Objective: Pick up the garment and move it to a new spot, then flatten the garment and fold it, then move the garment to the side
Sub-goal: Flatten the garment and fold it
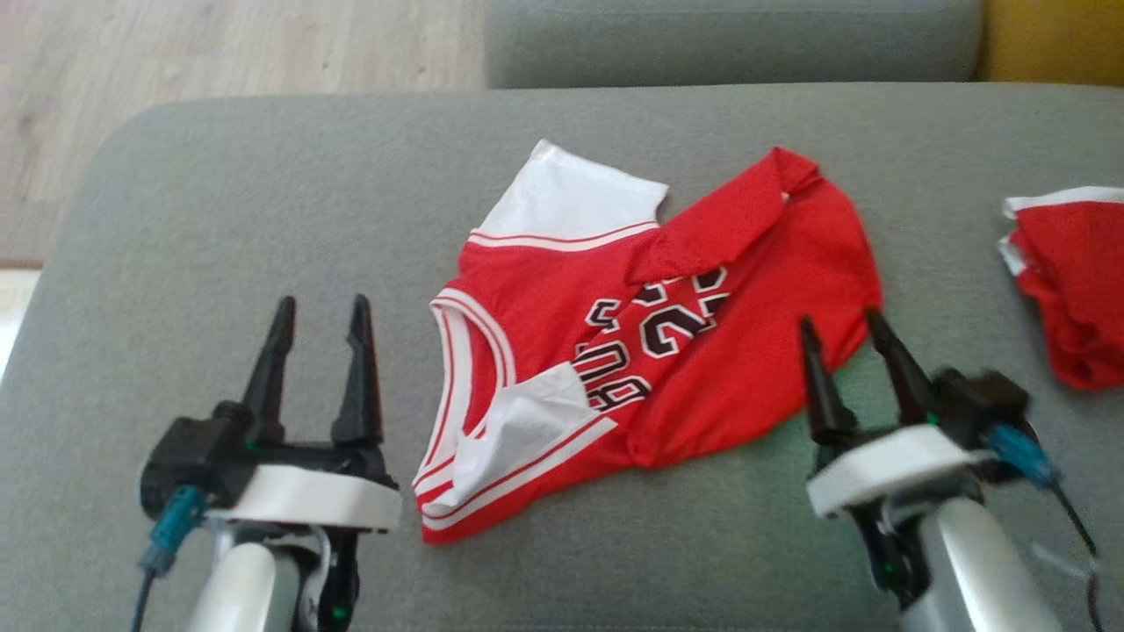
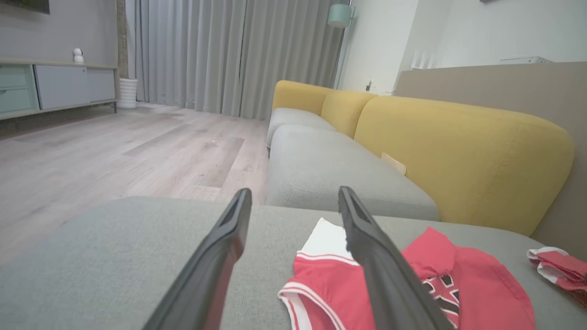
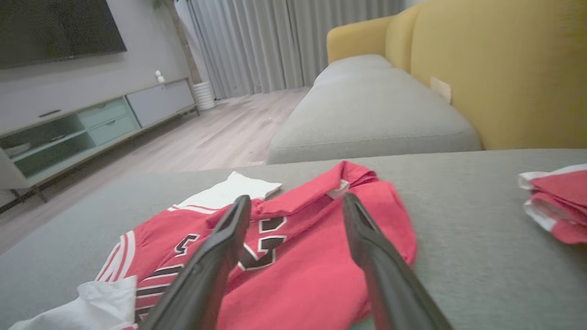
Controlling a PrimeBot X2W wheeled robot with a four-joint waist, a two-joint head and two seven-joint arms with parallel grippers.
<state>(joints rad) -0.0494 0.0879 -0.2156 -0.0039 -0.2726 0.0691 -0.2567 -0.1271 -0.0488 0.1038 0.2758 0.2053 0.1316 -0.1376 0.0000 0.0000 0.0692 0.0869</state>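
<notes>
I'm looking down on the grey seat cushion [image 1: 219, 219], which takes up most of my head view. Beyond its far left corner is pale wood floor [image 1: 219, 53]. A second grey seat [image 1: 729, 39] runs along the far side, with a yellow backrest [image 1: 1054, 39] at the far right.

The garment [image 1: 729, 369], a red jersey with white trim and black lettering, lies rumpled at the middle of the cushion. One red flap is folded across its upper part, and white panels show at its far left and near left corners. Well apart from it, at the cushion's right edge, sits a smaller red-and-white bundle [image 1: 1071, 281].

My left gripper [image 1: 322, 303] hangs over bare cushion on the near side, just left of the jersey and clear of the cloth. Its two fingers are spread with nothing between them. My right gripper [image 1: 837, 319] is at the jersey's near right edge, fingers likewise spread and holding nothing. From the right wrist view its tips sit over the red fabric, though I cannot tell whether they touch it.

A small pale tag [image 2: 393, 163] shows on the yellow backrest in the left wrist view.
</notes>
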